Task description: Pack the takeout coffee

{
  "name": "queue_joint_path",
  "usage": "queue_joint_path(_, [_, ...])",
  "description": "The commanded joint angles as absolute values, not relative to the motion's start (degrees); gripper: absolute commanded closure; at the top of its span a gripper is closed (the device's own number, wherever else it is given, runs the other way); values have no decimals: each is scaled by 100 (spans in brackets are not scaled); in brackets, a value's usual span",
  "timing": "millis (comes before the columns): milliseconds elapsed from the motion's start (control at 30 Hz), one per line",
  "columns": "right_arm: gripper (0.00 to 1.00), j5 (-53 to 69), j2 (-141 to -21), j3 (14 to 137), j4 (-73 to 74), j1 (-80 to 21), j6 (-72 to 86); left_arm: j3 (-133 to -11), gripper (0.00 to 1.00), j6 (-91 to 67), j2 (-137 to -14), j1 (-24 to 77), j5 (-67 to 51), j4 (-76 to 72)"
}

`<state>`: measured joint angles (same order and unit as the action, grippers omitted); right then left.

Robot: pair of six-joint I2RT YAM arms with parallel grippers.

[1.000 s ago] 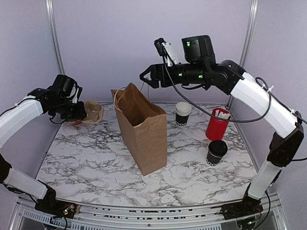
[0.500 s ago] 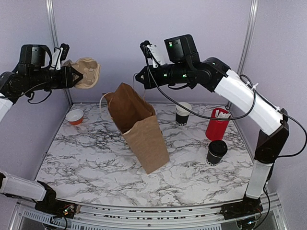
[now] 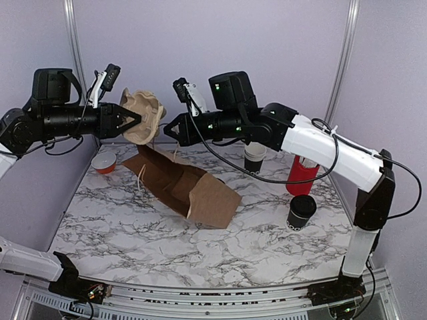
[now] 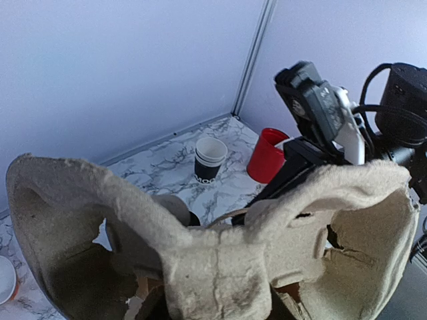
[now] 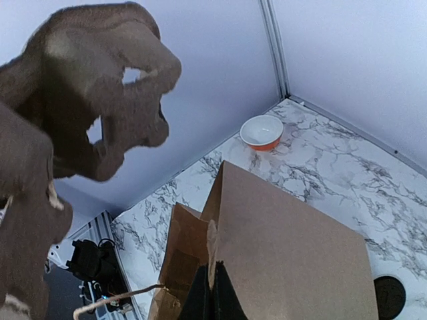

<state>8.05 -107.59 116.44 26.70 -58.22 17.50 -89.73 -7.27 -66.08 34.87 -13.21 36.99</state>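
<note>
Bag (image 3: 193,190) tipped over — blocks centre.

**Soft, even light; blur up close**

Diffuse light fills the booth; the paper bag (image 3: 190,190) casts only a faint shadow on the table (image 3: 267,247). In the right wrist view the cardboard tray (image 5: 80,100) looms close, blurred and dark.

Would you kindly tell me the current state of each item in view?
paper bag: tipped far over, mouth open, handle pinched by right fingers.
cup carrier: held aloft by left fingers.
takeout coffee: upright on table, lid on.
cup stack: upright, unlidded.
red cylinder: upright.
bowl: upright on table.
</note>
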Motion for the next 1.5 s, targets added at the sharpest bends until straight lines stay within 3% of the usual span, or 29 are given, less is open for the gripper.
queue_joint_path(0, [100,1218,-10475,11208,1594,-5810,2283,-8477,69,-862,-6256,3752,-1886,2992])
queue_joint_path(200, [100,1520,-10332,10702,819,-5766,2728,-7785,69,-1241,-5814,4059,-2325,2308])
queue_joint_path(767, [100,1683,-10190,10719,664,-5772,2846,-6014,68,-1817,-5287,4328,-2670,1137])
queue_joint_path(1167, [100,1455,-10046,10675,1273,-5863,2409,-6091,67,-1270,-5423,4324,-1314,2827])
queue_joint_path(1467, [100,1378,-9968,10720,1879,-5954,1837,-6177,67,-1190,-5887,4329,-1044,3346])
